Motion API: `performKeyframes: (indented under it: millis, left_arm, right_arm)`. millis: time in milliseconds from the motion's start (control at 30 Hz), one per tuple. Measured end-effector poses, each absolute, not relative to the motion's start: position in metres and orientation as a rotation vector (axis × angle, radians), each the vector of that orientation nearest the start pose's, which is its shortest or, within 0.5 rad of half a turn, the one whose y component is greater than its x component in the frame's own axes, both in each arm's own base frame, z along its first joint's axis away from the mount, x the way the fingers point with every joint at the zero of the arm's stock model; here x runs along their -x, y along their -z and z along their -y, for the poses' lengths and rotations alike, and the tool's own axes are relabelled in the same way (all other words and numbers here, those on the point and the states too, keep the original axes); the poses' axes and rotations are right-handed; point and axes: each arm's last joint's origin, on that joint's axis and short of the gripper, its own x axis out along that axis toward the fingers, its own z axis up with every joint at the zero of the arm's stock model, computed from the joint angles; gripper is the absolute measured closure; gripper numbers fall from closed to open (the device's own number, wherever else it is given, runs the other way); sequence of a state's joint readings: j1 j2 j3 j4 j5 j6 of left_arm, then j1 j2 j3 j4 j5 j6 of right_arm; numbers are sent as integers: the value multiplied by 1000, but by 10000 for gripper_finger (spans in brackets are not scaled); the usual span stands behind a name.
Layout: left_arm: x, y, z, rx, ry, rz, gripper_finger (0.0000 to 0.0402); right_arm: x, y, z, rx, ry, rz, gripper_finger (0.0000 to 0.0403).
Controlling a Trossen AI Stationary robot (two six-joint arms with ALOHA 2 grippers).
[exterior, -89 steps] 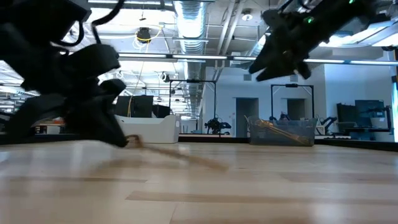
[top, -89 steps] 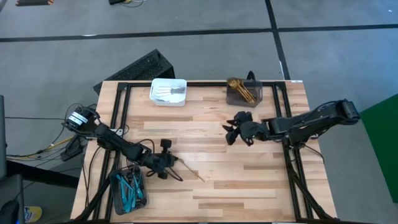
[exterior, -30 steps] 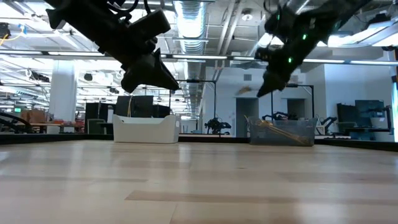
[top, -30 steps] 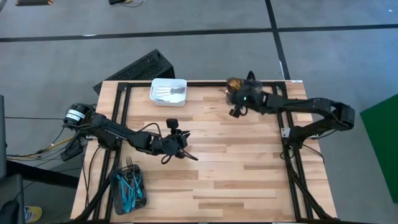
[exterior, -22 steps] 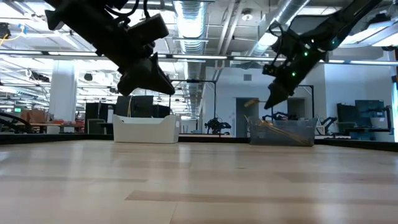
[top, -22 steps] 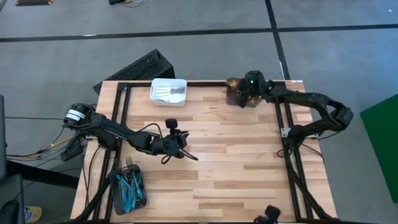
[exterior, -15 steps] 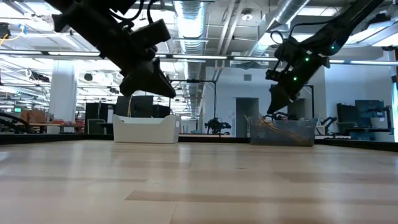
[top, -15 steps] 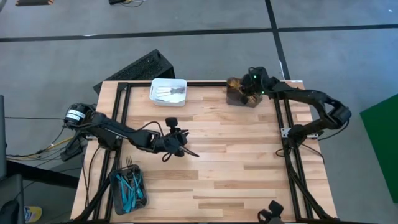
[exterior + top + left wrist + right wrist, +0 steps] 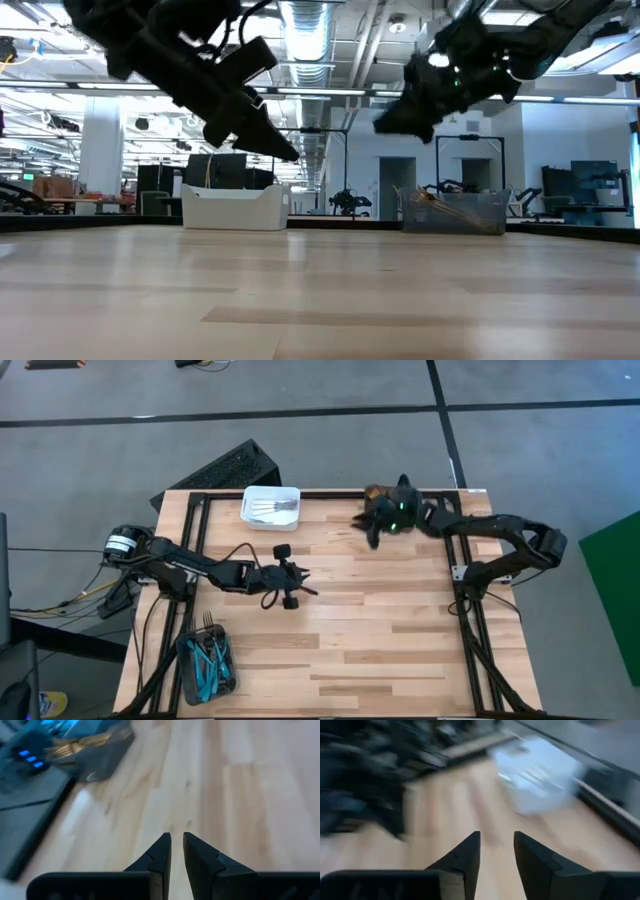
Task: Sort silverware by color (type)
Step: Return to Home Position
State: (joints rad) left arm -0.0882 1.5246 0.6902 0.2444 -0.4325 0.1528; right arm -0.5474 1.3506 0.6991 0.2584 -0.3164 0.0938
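Gold silverware lies in a dark bin at the far edge, partly behind my right arm. Silver forks lie in a white bin. Blue-handled pieces lie in a dark bin at the near left corner. My left gripper hovers over the table's middle, its fingers shut to a thin slit with nothing between them. My right gripper hangs open and empty above the table, just left of the gold bin.
Black frame rails run along the table's far edge and down both sides. A black ridged box sits beyond the far left corner. Bare wood spans the middle and near right of the table.
My right gripper carried a gold piece to the far edge, dipped over the gold bin, then swung back toward the table's left and middle; the piece no longer shows at its fingertips. My left gripper drifted slightly toward the far edge and turned a little.
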Motion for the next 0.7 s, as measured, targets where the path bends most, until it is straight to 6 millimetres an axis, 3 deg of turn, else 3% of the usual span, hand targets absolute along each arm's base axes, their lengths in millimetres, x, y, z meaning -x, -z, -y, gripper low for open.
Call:
performKeyframes:
  millis: [167,367,533,700]
  left_arm:
    - [-276,-162,4,-192,-216,-473,358]
    - [-236,-179,-5,-136,-261,-329,358]
    - [-196,-210,-11,-109,-304,-131,358]
    - [-160,-226,-12,-91,-313,3,358]
  right_arm:
    - [-265,-223,85,-238,131,-176,278]
    - [-267,-225,29,-153,89,-61,316]
    - [-249,-246,11,-69,7,-7,384]
    - [-219,-273,9,-42,-3,38,384]
